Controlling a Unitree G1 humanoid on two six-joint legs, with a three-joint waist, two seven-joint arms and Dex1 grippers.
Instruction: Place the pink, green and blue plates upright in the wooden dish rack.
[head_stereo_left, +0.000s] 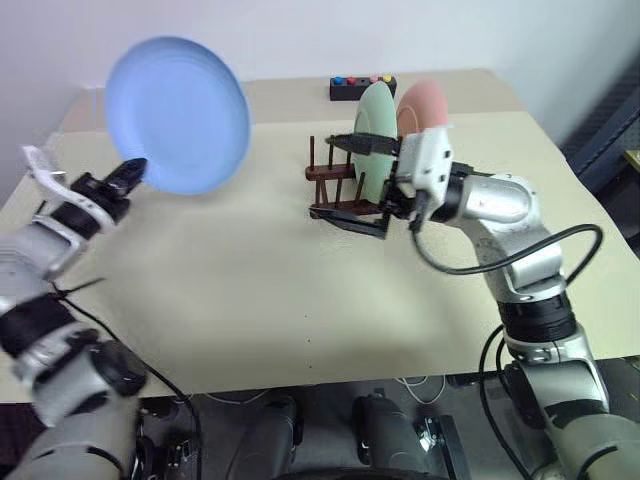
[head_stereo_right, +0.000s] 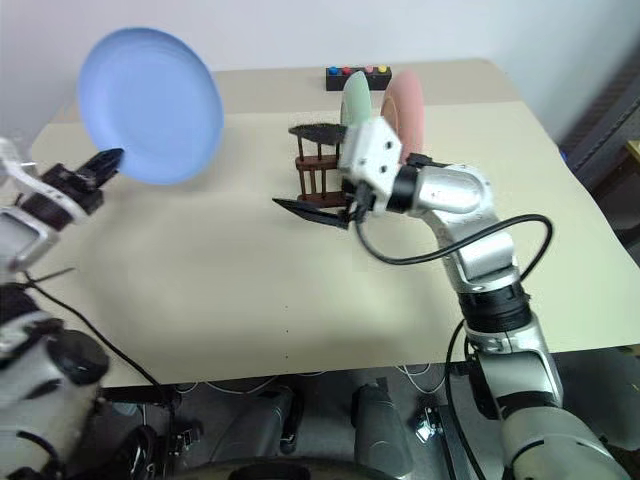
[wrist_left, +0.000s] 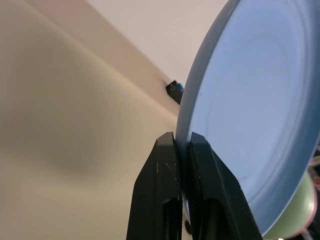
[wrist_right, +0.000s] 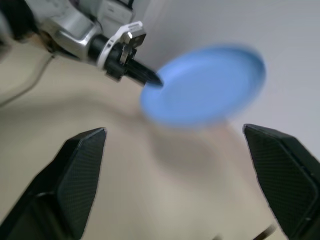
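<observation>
Left wrist view: left tool (wrist_left: 182, 145) pinches blue plate (wrist_left: 255, 115) rim

Left pincer (head_stereo_left: 135, 170) clamped, right pincer (head_stereo_left: 360, 185) agape

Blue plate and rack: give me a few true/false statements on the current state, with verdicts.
1. The left gripper is shut on the blue plate, held off the table. True.
2. The green plate stands in the wooden dish rack. True.
3. The pink plate lies flat on the table. False: it stands upright beside the green plate, at the rack.
4. The right gripper has its fingers clamped on the green plate. False: its fingers are wide open, holding nothing.
5. All three plates are in the rack. False: the blue plate is not yet racked.
</observation>
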